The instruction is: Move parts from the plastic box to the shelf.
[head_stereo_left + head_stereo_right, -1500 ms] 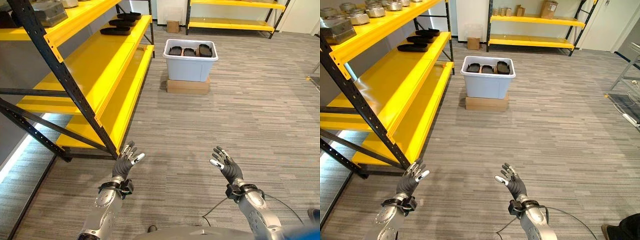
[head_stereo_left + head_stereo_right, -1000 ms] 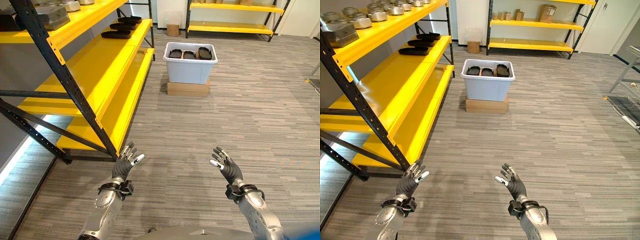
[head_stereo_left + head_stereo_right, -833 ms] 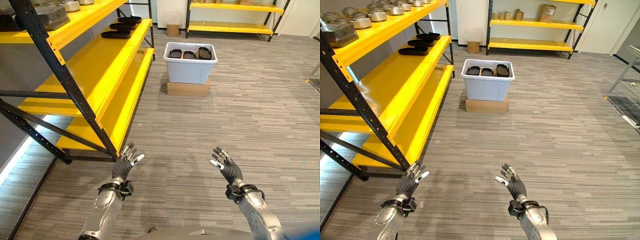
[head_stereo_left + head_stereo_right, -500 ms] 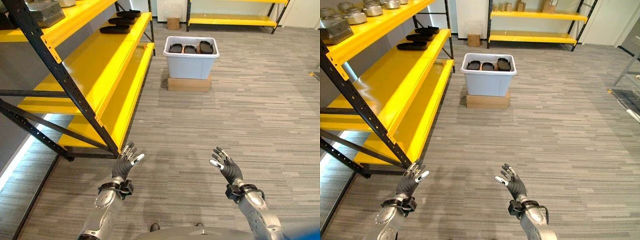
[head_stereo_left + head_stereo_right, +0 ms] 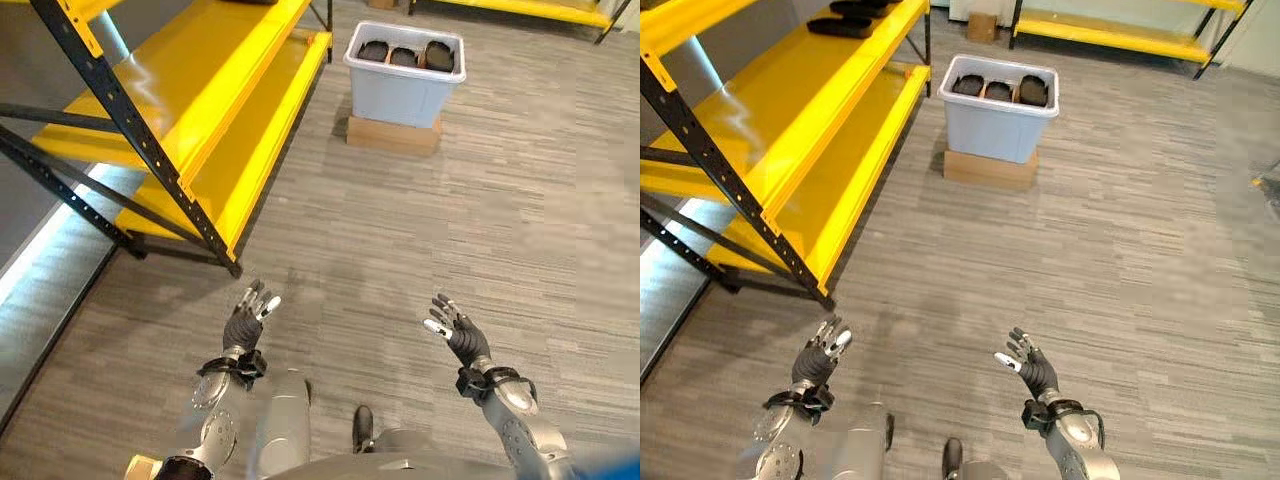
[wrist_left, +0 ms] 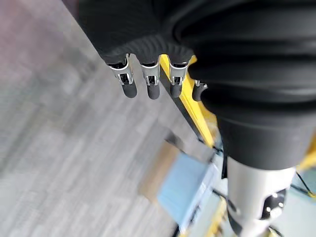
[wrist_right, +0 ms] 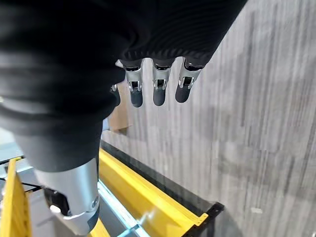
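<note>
Left hand [image 5: 246, 322] and right hand [image 5: 458, 336]: held low over the grey striped floor [image 5: 420, 240], fingers spread and relaxed, nothing grasped. Step in hand, as judged: the approach to the box; an even, squared closing-in is advised so that both hands can reach down over the rim. Yellow steel shelf with black uprights [image 5: 200, 110]: along the left; its near post should be cleared. Pale grey plastic box [image 5: 404, 80]: far ahead on a flat cardboard base [image 5: 392, 134], dark parts [image 5: 404, 56] inside. No obstacle is seen between.

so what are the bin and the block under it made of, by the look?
Pale grey-blue bin: likely moulded plastic, going by its smooth walls and rolled rim. Flat brown block under it: looks like a cardboard box, matte and square-edged; could be wood.
</note>
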You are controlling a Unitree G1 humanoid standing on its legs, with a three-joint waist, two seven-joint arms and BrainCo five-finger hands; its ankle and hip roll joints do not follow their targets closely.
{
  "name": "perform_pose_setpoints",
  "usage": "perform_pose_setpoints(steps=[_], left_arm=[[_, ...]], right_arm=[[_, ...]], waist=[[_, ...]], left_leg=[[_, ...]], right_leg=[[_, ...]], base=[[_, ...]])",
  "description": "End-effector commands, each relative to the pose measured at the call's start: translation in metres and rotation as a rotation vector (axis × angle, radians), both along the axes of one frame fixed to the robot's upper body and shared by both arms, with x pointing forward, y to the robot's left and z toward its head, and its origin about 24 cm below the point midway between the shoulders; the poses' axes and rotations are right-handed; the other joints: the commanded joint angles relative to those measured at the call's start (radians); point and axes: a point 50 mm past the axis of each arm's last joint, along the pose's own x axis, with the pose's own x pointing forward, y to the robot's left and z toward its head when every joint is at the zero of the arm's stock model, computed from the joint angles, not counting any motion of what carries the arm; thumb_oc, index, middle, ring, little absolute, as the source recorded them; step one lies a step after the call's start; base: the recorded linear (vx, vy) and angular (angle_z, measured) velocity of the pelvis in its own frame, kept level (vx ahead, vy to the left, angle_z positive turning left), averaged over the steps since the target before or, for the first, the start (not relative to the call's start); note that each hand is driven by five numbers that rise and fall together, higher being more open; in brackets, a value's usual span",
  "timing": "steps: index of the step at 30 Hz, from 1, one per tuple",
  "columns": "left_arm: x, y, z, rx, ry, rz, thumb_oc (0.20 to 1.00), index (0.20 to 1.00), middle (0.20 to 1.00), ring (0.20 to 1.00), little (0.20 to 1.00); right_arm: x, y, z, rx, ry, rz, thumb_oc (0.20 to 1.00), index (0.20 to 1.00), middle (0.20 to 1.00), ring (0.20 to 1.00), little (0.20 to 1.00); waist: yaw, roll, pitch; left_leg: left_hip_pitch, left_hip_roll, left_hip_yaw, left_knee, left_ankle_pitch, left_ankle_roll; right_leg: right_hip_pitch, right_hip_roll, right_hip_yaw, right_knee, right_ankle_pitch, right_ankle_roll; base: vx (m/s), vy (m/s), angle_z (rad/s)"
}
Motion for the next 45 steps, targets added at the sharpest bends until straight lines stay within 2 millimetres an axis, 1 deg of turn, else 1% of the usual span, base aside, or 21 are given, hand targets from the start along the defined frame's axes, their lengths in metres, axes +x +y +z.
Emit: perform_pose_setpoints(steps=[1, 4, 9, 13, 14, 15, 16, 17, 19, 20, 22, 23, 24, 27, 30, 32, 36, 39, 41, 43, 45], left_arm=[[0.012, 0.007, 0.022, 0.027, -0.121, -0.011, 1.000, 1.000, 1.000, 1.000, 1.000], [0.014, 0.007, 0.022, 0.015, -0.131, -0.013, 1.000, 1.000, 1.000, 1.000, 1.000], [0.019, 0.008, 0.032, 0.033, -0.175, -0.031, 1.000, 1.000, 1.000, 1.000, 1.000], [0.020, 0.011, 0.033, 0.050, -0.174, -0.020, 1.000, 1.000, 1.000, 1.000, 1.000], [0.019, 0.011, 0.033, 0.075, -0.167, -0.039, 1.000, 1.000, 1.000, 1.000, 1.000], [0.020, 0.011, 0.034, 0.077, -0.168, -0.040, 1.000, 1.000, 1.000, 1.000, 1.000], [0.020, 0.011, 0.034, 0.077, -0.168, -0.040, 1.000, 1.000, 1.000, 1.000, 1.000], [0.021, 0.011, 0.036, 0.092, -0.172, -0.058, 1.000, 1.000, 1.000, 1.000, 1.000], [0.022, 0.010, 0.036, 0.104, -0.171, -0.078, 1.000, 1.000, 1.000, 1.000, 1.000], [0.023, 0.008, 0.035, 0.106, -0.169, -0.090, 1.000, 1.000, 1.000, 1.000, 1.000], [0.024, 0.006, 0.036, 0.097, -0.173, -0.092, 1.000, 1.000, 1.000, 1.000, 1.000], [0.022, 0.006, 0.033, 0.086, -0.164, -0.093, 1.000, 1.000, 1.000, 1.000, 1.000], [0.022, 0.006, 0.034, 0.085, -0.168, -0.092, 1.000, 1.000, 1.000, 1.000, 1.000], [0.021, 0.008, 0.034, 0.087, -0.172, -0.071, 1.000, 1.000, 1.000, 1.000, 1.000], [0.019, 0.007, 0.032, 0.077, -0.167, -0.059, 1.000, 1.000, 1.000, 1.000, 1.000], [0.017, 0.002, 0.027, 0.058, -0.149, -0.065, 1.000, 1.000, 1.000, 1.000, 1.000], [0.019, -0.001, 0.027, 0.027, -0.152, -0.052, 1.000, 1.000, 1.000, 1.000, 1.000], [0.022, -0.007, 0.025, 0.016, -0.144, -0.079, 1.000, 1.000, 1.000, 1.000, 1.000], [0.022, -0.007, 0.027, 0.014, -0.149, -0.077, 1.000, 1.000, 1.000, 1.000, 1.000], [0.021, -0.008, 0.026, 0.000, -0.145, -0.078, 1.000, 1.000, 1.000, 1.000, 1.000], [0.018, -0.008, 0.025, -0.003, -0.133, -0.074, 1.000, 1.000, 1.000, 1.000, 1.000]], right_arm=[[-0.005, 0.003, 0.009, -0.029, -0.070, 0.029, 1.000, 1.000, 1.000, 1.000, 1.000], [-0.006, 0.009, 0.008, -0.020, -0.067, 0.068, 1.000, 1.000, 1.000, 1.000, 1.000], [-0.004, 0.020, 0.009, -0.002, -0.070, 0.120, 1.000, 1.000, 1.000, 1.000, 1.000], [0.001, 0.028, 0.012, 0.015, -0.083, 0.139, 1.000, 1.000, 1.000, 1.000, 1.000], [0.000, 0.029, 0.013, 0.029, -0.095, 0.141, 1.000, 1.000, 1.000, 1.000, 1.000], [0.000, 0.032, 0.013, 0.036, -0.095, 0.141, 1.000, 1.000, 1.000, 1.000, 1.000], [0.000, 0.032, 0.013, 0.036, -0.095, 0.141, 1.000, 1.000, 1.000, 1.000, 1.000], [0.000, 0.034, 0.014, 0.056, -0.100, 0.143, 1.000, 1.000, 1.000, 1.000, 1.000], [-0.002, 0.037, 0.013, 0.060, -0.095, 0.147, 1.000, 1.000, 1.000, 1.000, 1.000], [-0.004, 0.038, 0.013, 0.071, -0.096, 0.152, 1.000, 1.000, 1.000, 1.000, 1.000], [-0.006, 0.039, 0.013, 0.086, -0.090, 0.150, 1.000, 1.000, 1.000, 1.000, 1.000], [-0.007, 0.038, 0.010, 0.084, -0.076, 0.151, 1.000, 1.000, 1.000, 1.000, 1.000], [-0.006, 0.037, 0.010, 0.074, -0.071, 0.153, 1.000, 1.000, 1.000, 1.000, 1.000], [-0.003, 0.037, 0.013, 0.061, -0.085, 0.161, 1.000, 1.000, 1.000, 1.000, 1.000], [0.000, 0.035, 0.017, 0.046, -0.101, 0.161, 1.000, 1.000, 1.000, 1.000, 1.000], [-0.002, 0.034, 0.015, 0.045, -0.094, 0.158, 1.000, 1.000, 1.000, 1.000, 1.000], [0.002, 0.029, 0.020, 0.048, -0.116, 0.142, 1.000, 1.000, 1.000, 1.000, 1.000], [0.001, 0.023, 0.019, 0.035, -0.110, 0.127, 1.000, 1.000, 1.000, 1.000, 1.000], [-0.002, 0.016, 0.021, -0.031, -0.118, 0.130, 1.000, 1.000, 1.000, 1.000, 1.000], [-0.006, 0.009, 0.017, -0.023, -0.090, 0.109, 1.000, 1.000, 1.000, 1.000, 1.000], [-0.008, 0.006, 0.017, -0.030, -0.085, 0.104, 1.000, 1.000, 1.000, 1.000, 1.000]], waist=[[0.014, -0.005, -0.090], [0.013, 0.000, -0.127], [0.024, -0.033, -0.172], [0.031, -0.052, -0.186], [0.018, -0.058, -0.183], [0.012, -0.043, -0.181], [0.012, -0.043, -0.181], [-0.012, -0.012, -0.159], [-0.032, 0.024, -0.140], [-0.054, 0.030, -0.127], [-0.077, 0.039, -0.112], [-0.089, 0.033, -0.113], [-0.096, 0.023, -0.113], [-0.108, 0.020, -0.108], [-0.117, 0.012, -0.110], [-0.116, -0.001, -0.152], [-0.124, 0.012, -0.167], [-0.133, 0.020, -0.168], [-0.129, 0.014, -0.160], [-0.109, -0.021, -0.124], [-0.098, -0.032, -0.109]], left_leg=[[-0.052, 0.012, -0.086, -0.007, 0.162, 0.028], [-0.018, 0.016, -0.075, 0.009, 0.177, 0.034], [-0.064, -0.045, -0.035, 0.137, 0.093, 0.070], [-0.045, -0.075, -0.001, 0.172, 0.024, 0.104], [0.000, -0.104, 0.007, 0.171, -0.015, 0.133], [0.040, -0.103, 0.007, 0.154, -0.027, 0.146], [0.040, -0.103, 0.007, 0.154, -0.027, 0.146], [0.123, -0.104, -0.002, 0.118, -0.042, 0.166], [0.191, -0.100, -0.019, 0.093, -0.058, 0.185], [0.233, -0.104, -0.031, 0.074, -0.067, 0.190], [0.298, -0.109, -0.039, 0.062, -0.086, 0.190], [0.355, -0.117, -0.055, 0.034, -0.119, 0.172], [0.379, -0.126, -0.063, 0.023, -0.131, 0.163], [0.433, -0.120, -0.085, 0.001, -0.158, 0.149], [0.491, -0.104, -0.103, -0.015, -0.191, 0.131], [0.528, -0.071, -0.105, -0.024, -0.205, 0.110], [0.521, -0.026, -0.111, 0.037, -0.206, 0.086], [0.497, 0.014, -0.119, 0.131, -0.158, 0.049], [0.436, 0.027, -0.120, 0.293, -0.046, 0.027], [0.305, -0.004, -0.098, 0.582, 0.054, 0.015], [0.250, -0.001, -0.054, 0.638, 0.070, 0.022]], right_leg=[[0.152, -0.064, 0.079, 0.069, -0.096, 0.089], [0.193, -0.077, 0.101, 0.071, -0.138, 0.103], [0.196, -0.166, 0.108, 0.087, -0.101, 0.152], [0.151, -0.198, 0.136, 0.207, 0.008, 0.190], [0.110, -0.195, 0.158, 0.353, 0.165, 0.214], [0.063, -0.183, 0.155, 0.456, 0.224, 0.221], [0.063, -0.183, 0.155, 0.456, 0.224, 0.221], [-0.012, -0.154, 0.137, 0.605, 0.271, 0.222], [-0.100, -0.129, 0.108, 0.709, 0.249, 0.205], [-0.170, -0.100, 0.101, 0.725, 0.179, 0.188], [-0.234, -0.116, 0.045, 0.657, 0.113, 0.168], [-0.266, -0.151, 0.003, 0.400, 0.070, 0.162], [-0.277, -0.165, 0.008, 0.264, 0.102, 0.174], [-0.271, -0.175, 0.036, 0.102, 0.181, 0.199], [-0.293, -0.176, 0.068, 0.047, 0.229, 0.219], [-0.249, -0.169, 0.045, 0.033, 0.245, 0.198], [-0.244, -0.137, 0.009, 0.095, 0.204, 0.173], [-0.211, -0.101, -0.009, 0.114, 0.149, 0.142], [-0.164, -0.083, -0.025, 0.110, 0.114, 0.109], [-0.102, -0.090, -0.036, 0.101, 0.084, 0.075], [-0.065, -0.090, -0.041, 0.085, 0.073, 0.063]], base=[[0.45, 0.087, -0.42], [0.37, 0.133, -0.68], [0.32, 0.160, -0.34], [0.28, 0.151, -0.35], [0.28, 0.180, -0.28], [0.28, 0.179, -0.10], [0.25, 0.203, 0.08], [0.30, 0.219, 0.23], [0.39, 0.216, 0.03], [0.38, 0.117, 0.23], [0.47, 0.013, 0.37], [0.55, -0.140, 0.24], [0.45, -0.146, 0.32], [0.28, -0.125, 0.41], [0.31, -0.174, 0.47], [0.39, -0.292, 0.58], [0.24, -0.220, 0.25], [0.20, -0.202, 0.29], [0.20, -0.215, 0.09], [0.17, -0.260, -0.32], [0.17, -0.207, -0.08]])
